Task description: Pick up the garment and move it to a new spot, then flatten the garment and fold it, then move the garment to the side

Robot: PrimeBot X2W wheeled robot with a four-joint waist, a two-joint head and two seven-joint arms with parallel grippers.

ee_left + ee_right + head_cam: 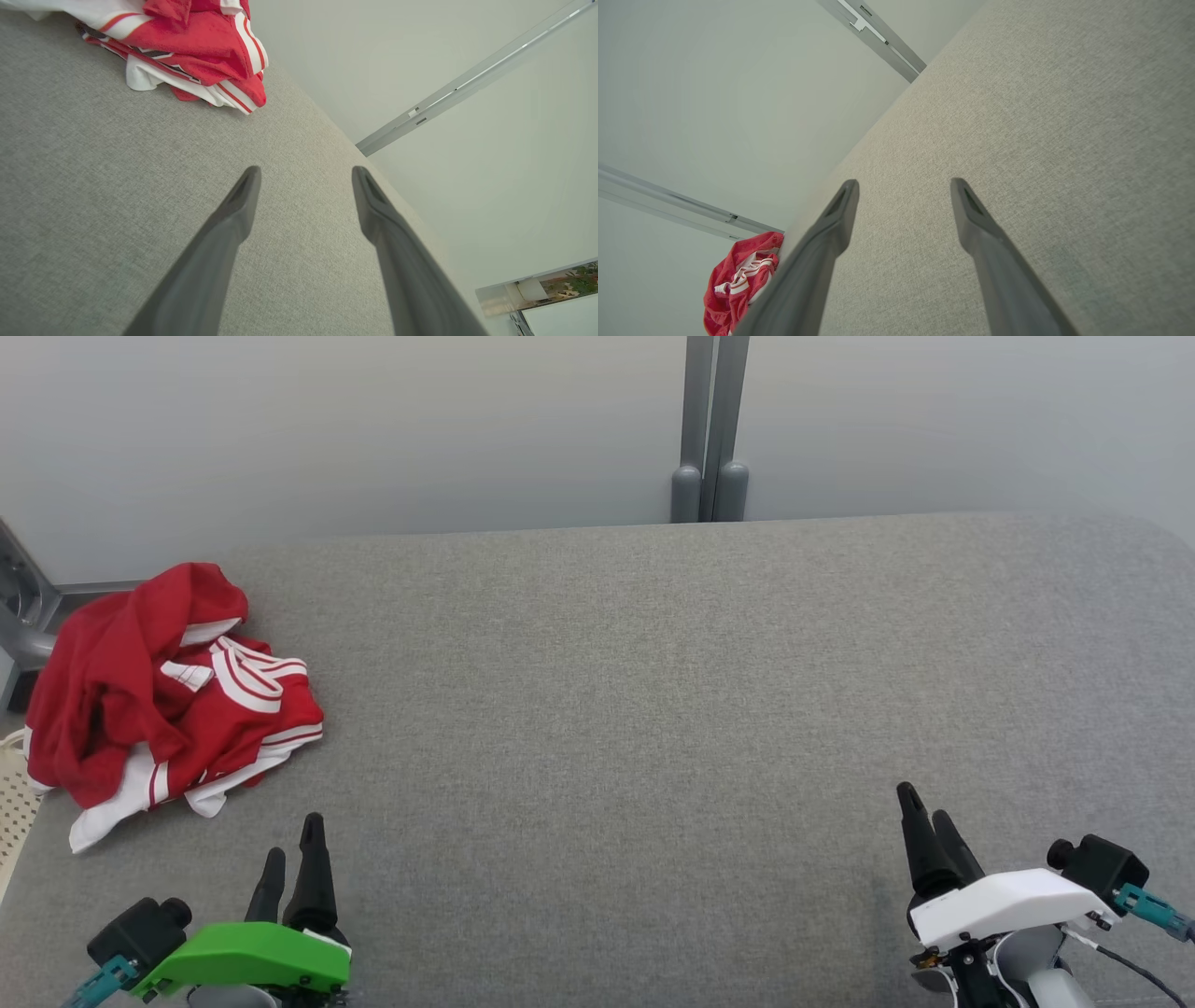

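The crumpled red-and-white jersey [168, 691] lies at the left edge of the grey fabric tabletop [653, 709], near the left gripper [293, 838]. That gripper and the right gripper [923, 805] have their fingers spread wide, holding nothing.

Grey fabric table [653, 709], pale wall [373, 429], grey post [711, 429]

The left gripper [293, 835] sits at the lower left of the head view, fingers pointing up, jaws spread wide and holding nothing. Its wrist carries a green cover [252, 959] and the dark left wrist camera [140, 929]. The right gripper [923, 803], at the lower right, is likewise spread and empty, behind it a white cover [1008, 901] and the right wrist camera [1100, 866]. The two grippers are well apart.
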